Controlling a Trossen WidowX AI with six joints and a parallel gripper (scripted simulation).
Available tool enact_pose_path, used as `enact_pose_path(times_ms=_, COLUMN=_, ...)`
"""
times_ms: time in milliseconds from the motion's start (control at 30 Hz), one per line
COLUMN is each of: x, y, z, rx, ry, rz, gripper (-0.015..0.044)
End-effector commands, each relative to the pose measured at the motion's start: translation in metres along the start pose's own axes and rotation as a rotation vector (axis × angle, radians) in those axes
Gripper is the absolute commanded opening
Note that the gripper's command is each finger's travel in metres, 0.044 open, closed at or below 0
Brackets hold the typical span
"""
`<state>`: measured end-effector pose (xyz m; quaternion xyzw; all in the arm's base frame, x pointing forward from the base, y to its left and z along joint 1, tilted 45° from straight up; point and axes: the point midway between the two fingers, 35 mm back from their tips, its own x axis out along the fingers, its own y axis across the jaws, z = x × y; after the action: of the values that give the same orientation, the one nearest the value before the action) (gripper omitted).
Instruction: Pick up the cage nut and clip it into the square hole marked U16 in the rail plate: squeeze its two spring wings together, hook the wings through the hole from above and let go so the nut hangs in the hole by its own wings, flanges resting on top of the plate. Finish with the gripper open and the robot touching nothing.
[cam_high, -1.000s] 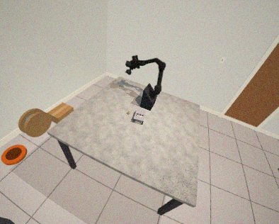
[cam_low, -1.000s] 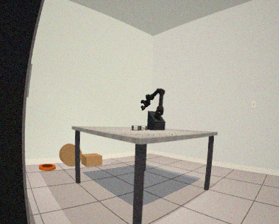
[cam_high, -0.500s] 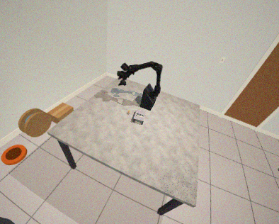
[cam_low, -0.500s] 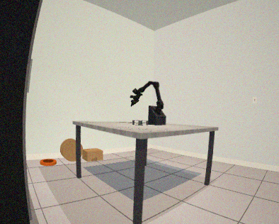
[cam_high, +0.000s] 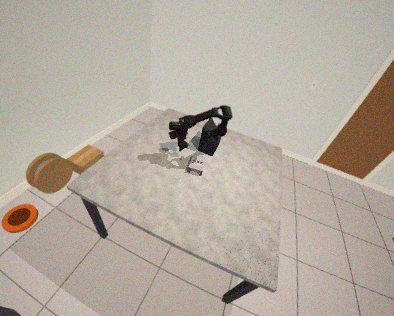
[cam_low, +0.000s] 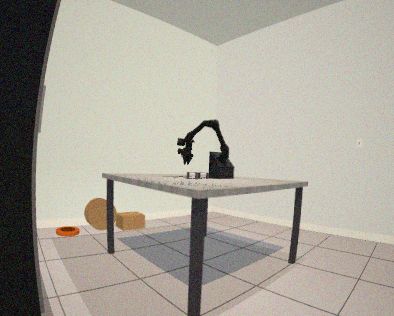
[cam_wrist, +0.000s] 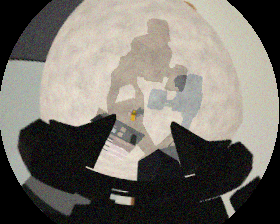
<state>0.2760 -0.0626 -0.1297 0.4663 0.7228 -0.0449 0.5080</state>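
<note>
Fingers (cam_high: 182, 145) (cam_low: 187, 161) wide apart, nothing held; likely pre-grasp. Small yellow-and-gray nut (cam_high: 182, 157) (cam_wrist: 133, 115) on table (cam_high: 220, 200) (cam_low: 250, 188) (cam_wrist: 75, 65), below & btwn tips, near plate (cam_high: 195, 165) (cam_wrist: 125, 134). Next: line up, lower, squeeze wings.

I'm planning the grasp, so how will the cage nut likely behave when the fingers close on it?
The cage nut looks tiny beside the rail plate, so it is probably light and easily nudged. Lying loose on the tabletop, it may slide or twist if one finger touches first.
</note>
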Motion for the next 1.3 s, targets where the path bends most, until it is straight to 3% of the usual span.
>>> enact_pose_path(times_ms=0, x=0.018, y=0.023, z=-0.028, rx=0.054, ry=0.106, rz=0.001, gripper=0.0440)
enact_pose_path(times_ms=167, x=0.018, y=0.023, z=-0.028, rx=0.054, ry=0.106, rz=0.001, gripper=0.0440)
enact_pose_path(times_ms=567, x=0.018, y=0.023, z=-0.028, rx=0.054, ry=0.106, rz=0.001, gripper=0.0125)
enact_pose_path(times_ms=867, x=0.019, y=0.023, z=-0.028, rx=0.054, ry=0.106, rz=0.001, gripper=0.0120)
enact_pose_path(times_ms=1033, x=0.052, y=0.024, z=-0.032, rx=0.054, ry=0.107, rz=0.002, gripper=0.0120)
enact_pose_path(times_ms=1267, x=0.056, y=0.024, z=-0.033, rx=0.054, ry=0.107, rz=0.002, gripper=0.0120)
